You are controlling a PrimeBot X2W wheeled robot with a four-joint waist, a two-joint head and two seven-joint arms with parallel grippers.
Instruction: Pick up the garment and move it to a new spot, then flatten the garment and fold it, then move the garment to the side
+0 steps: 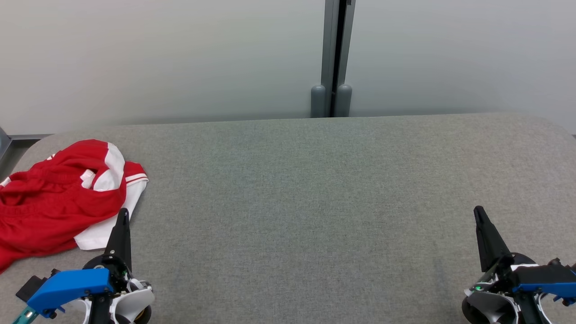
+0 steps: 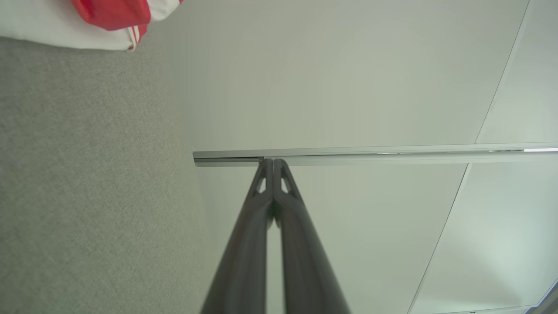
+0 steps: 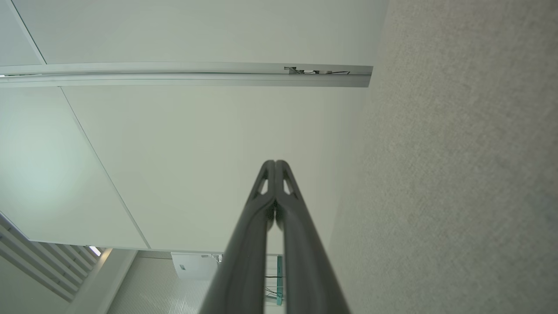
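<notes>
A crumpled red and white garment (image 1: 58, 193) lies in a heap at the left end of the grey table (image 1: 315, 202); a corner of it also shows in the left wrist view as the garment (image 2: 117, 17). My left gripper (image 1: 123, 215) stands shut at the lower left, its tip beside the garment's white edge, holding nothing. In its own wrist view the left gripper (image 2: 273, 162) has both fingers pressed together. My right gripper (image 1: 478, 211) is shut and empty at the lower right, far from the cloth, and its right gripper (image 3: 275, 163) fingers also meet.
A pale wall stands behind the table, with a grey vertical post (image 1: 336, 58) at its back edge. The table's rounded corners show at the far left and far right. Grey felt stretches wide between the two arms.
</notes>
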